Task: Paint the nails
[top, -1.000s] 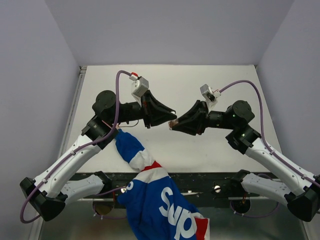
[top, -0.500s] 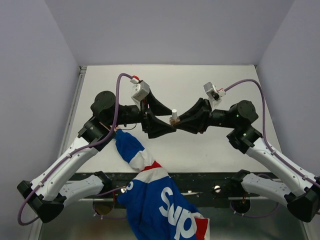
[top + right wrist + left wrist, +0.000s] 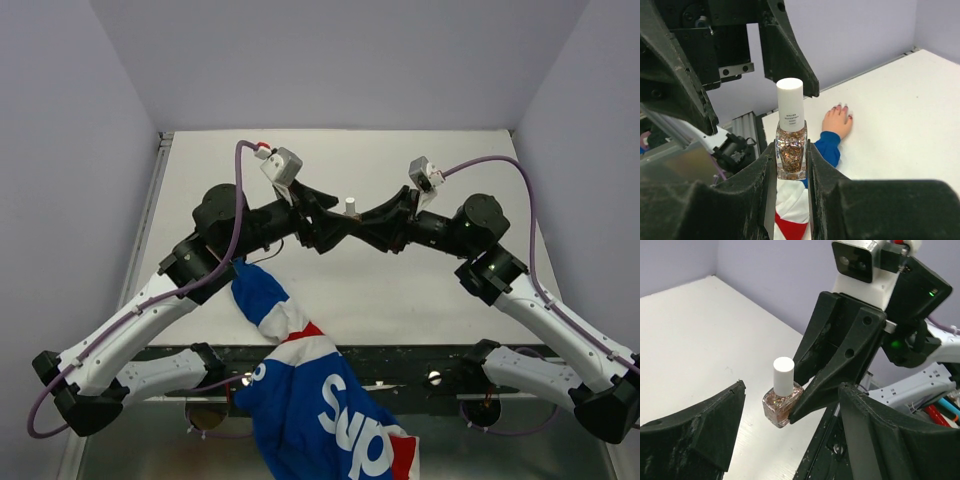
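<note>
Several tiny nails (image 3: 839, 106), barely discernible

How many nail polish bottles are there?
1. The polish bottle is upright, pinched in the right gripper near the table's middle, facing the open left gripper. Others could be hidden.

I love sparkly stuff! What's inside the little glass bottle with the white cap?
Pinkish-gold glitter flakes show through the small clear glass bottle. The tall white cap hides whatever is under it, and the black fingers of the right gripper cover the bottle's lower sides.
</note>
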You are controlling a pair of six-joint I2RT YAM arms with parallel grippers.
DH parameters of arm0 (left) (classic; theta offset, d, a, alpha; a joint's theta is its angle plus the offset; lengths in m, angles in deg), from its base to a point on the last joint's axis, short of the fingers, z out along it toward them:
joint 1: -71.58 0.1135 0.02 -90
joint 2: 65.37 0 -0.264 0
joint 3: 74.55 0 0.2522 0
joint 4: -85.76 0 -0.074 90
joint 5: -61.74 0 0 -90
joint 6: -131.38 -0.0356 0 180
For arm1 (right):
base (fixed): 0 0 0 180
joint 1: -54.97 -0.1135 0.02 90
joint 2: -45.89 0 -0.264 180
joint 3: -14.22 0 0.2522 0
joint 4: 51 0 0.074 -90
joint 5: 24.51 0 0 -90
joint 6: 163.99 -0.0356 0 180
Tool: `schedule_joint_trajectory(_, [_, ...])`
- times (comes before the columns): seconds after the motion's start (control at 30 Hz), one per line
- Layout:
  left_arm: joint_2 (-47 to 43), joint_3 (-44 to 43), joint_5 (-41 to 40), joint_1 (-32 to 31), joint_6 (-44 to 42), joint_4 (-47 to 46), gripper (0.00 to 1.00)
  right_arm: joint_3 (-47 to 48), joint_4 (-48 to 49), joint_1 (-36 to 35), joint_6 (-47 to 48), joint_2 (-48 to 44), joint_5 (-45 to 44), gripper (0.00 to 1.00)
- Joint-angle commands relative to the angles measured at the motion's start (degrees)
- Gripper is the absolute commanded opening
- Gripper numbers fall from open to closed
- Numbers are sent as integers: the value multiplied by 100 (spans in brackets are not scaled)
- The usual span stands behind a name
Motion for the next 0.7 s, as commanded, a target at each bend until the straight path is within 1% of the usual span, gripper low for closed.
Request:
schedule_joint_trajectory(0.0, [333,-396,-1375,-310,-11,424,81,163,-304,-28,272,-40,-626,1])
schedule_joint_trajectory(0.2, [694,-704,-1779,-486,6,468,69,93,-375,-72,377,22,-776,1])
schedule_joint_trajectory(0.33, [940,-862,-1806,-530,-20,529,62,84,-427,-98,474,31,-837,1])
schedule_joint_trajectory(0.37, [975,-888,-1815,-530,-11,529,60,92,-471,-107,518,48,-855,1])
schedule_joint_trajectory(0.47, [1072,-889,-1806,-557,15,433,47,93,-550,-107,580,84,-899,1])
schedule_joint_trajectory(0.5, [1098,-906,-1780,-565,24,441,45,84,-551,-107,589,92,-925,1])
schedule_joint_trajectory(0.67, [1213,-906,-1683,-574,77,538,44,66,-533,-107,588,101,-1101,1])
